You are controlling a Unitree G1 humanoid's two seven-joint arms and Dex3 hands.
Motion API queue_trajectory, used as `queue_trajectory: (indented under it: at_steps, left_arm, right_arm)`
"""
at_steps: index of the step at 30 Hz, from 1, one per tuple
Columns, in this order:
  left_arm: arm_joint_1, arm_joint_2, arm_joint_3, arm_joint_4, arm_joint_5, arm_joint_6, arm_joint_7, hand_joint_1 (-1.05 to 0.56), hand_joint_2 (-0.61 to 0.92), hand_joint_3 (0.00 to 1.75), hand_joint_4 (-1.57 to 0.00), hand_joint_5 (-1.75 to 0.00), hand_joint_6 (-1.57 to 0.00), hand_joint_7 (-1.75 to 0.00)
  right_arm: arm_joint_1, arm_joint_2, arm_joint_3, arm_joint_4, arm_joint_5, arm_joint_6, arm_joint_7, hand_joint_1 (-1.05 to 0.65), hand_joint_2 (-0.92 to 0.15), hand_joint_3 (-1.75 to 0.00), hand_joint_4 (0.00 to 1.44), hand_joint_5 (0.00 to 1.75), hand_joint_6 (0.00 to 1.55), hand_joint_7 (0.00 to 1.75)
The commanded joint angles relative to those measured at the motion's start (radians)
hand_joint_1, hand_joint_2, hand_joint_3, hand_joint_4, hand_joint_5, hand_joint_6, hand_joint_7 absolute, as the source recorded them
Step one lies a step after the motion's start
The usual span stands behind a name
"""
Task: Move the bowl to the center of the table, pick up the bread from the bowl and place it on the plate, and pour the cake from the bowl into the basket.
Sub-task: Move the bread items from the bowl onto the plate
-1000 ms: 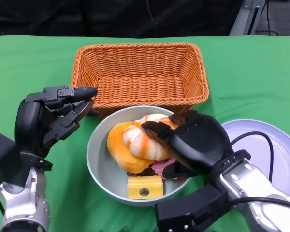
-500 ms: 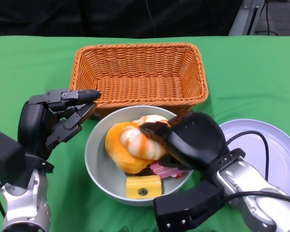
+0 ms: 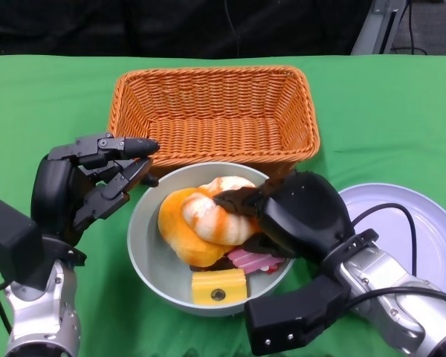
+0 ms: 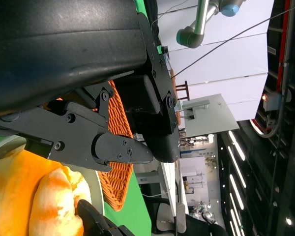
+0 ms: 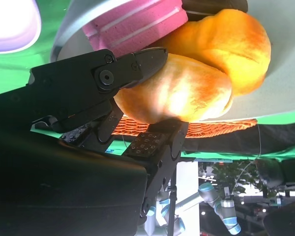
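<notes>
Your bread (image 3: 215, 217) sits in the grey bowl (image 3: 145, 245), a pale striped roll resting against a larger orange piece (image 3: 180, 223), with a pink cake slice (image 3: 249, 259) beneath and a yellow block (image 3: 218, 285) at the near side. The right robot hand (image 3: 301, 216) is over the bowl with its fingers still closing around the roll; the right wrist view shows the fingers (image 5: 132, 66) at both sides of the crust. A second ago those fingers only reached to the roll's edge; since then they have closed further around it, and the bowl with its contents has slid a little toward your left. So you seem to have the grasp nearly made, and the lift is the next thing to try, though the roll is not yet clear of the bowl.

The left robot hand (image 3: 89, 186) hovers just beside the bowl's far left rim, fingers closed and holding nothing. It has crept nearer to the rim over the last second and could steady the bowl if needed.

Beyond the bowl stands the wicker basket (image 3: 208, 82), close to the far rim. The white plate (image 3: 424, 230) lies to the right on the green table (image 3: 379, 111), partly behind your right forearm. Watch that the orange piece does not drag up with the roll.
</notes>
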Motion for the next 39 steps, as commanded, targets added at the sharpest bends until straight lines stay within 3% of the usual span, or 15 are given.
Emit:
queue_trajectory:
  at_steps: [1, 2, 5, 21, 22, 24, 26, 36, 39]
  left_arm:
    - [0.008, 0.012, 0.003, -0.002, 0.006, -0.015, 0.019, -0.24, 0.92, 0.26, -0.82, -1.30, -1.09, -0.50]
    - [0.008, 0.012, 0.003, -0.001, 0.008, -0.016, 0.020, -0.25, 0.92, 0.25, -0.83, -1.29, -1.08, -0.52]
    - [0.008, 0.013, 0.004, 0.000, 0.010, -0.016, 0.023, -0.26, 0.92, 0.24, -0.83, -1.28, -1.06, -0.55]
    - [-0.003, 0.021, 0.016, 0.017, -0.007, -0.012, 0.010, -0.24, 0.92, 0.24, -0.82, -1.28, -1.03, -0.59]
    - [-0.003, 0.023, 0.016, 0.019, -0.006, -0.015, 0.010, -0.24, 0.92, 0.24, -0.82, -1.27, -1.03, -0.60]
    - [-0.003, 0.026, 0.016, 0.022, -0.002, -0.021, 0.010, -0.24, 0.92, 0.24, -0.81, -1.27, -1.02, -0.60]
    - [-0.003, 0.029, 0.015, 0.026, 0.002, -0.025, 0.015, -0.24, 0.92, 0.25, -0.81, -1.27, -1.02, -0.60]
    - [-0.013, 0.035, 0.024, 0.051, -0.012, -0.028, -0.001, -0.24, 0.92, 0.25, -0.81, -1.26, -1.01, -0.62]
    - [-0.018, 0.036, 0.030, 0.061, -0.017, -0.029, -0.009, -0.24, 0.92, 0.25, -0.81, -1.26, -1.01, -0.63]
  right_arm:
    - [-0.012, -0.002, -0.003, 0.053, 0.037, -0.054, -0.034, -0.27, -0.92, -0.06, 0.83, 0.94, 1.12, 0.03]
    - [-0.017, -0.002, -0.007, 0.065, 0.050, -0.074, -0.053, -0.26, -0.92, -0.07, 0.74, 1.16, 1.15, 0.05]
    - [-0.033, -0.007, -0.017, 0.090, 0.077, -0.128, -0.096, -0.25, -0.92, -0.08, 0.68, 1.34, 1.15, 0.07]
    - [-0.014, -0.020, -0.073, 0.078, 0.106, -0.239, -0.236, -0.19, -0.91, 0.00, 0.75, 1.46, 1.19, 0.16]
    - [-0.009, -0.021, -0.079, 0.070, 0.110, -0.243, -0.242, -0.20, -0.91, 0.00, 0.76, 1.48, 1.17, 0.22]
    - [0.002, -0.024, -0.093, 0.049, 0.121, -0.252, -0.245, -0.18, -0.91, 0.00, 0.77, 1.48, 0.95, 0.66]
    - [0.016, -0.027, -0.108, 0.023, 0.135, -0.259, -0.237, -0.16, -0.90, 0.00, 0.76, 1.49, 0.86, 0.84]
    - [0.109, -0.075, -0.195, -0.142, 0.157, -0.300, -0.271, -0.14, -0.84, 0.00, 0.84, 1.39, 0.89, 0.83]
    - [0.160, -0.099, -0.230, -0.221, 0.181, -0.300, -0.234, -0.16, -0.86, -0.01, 0.83, 1.47, 0.88, 0.89]
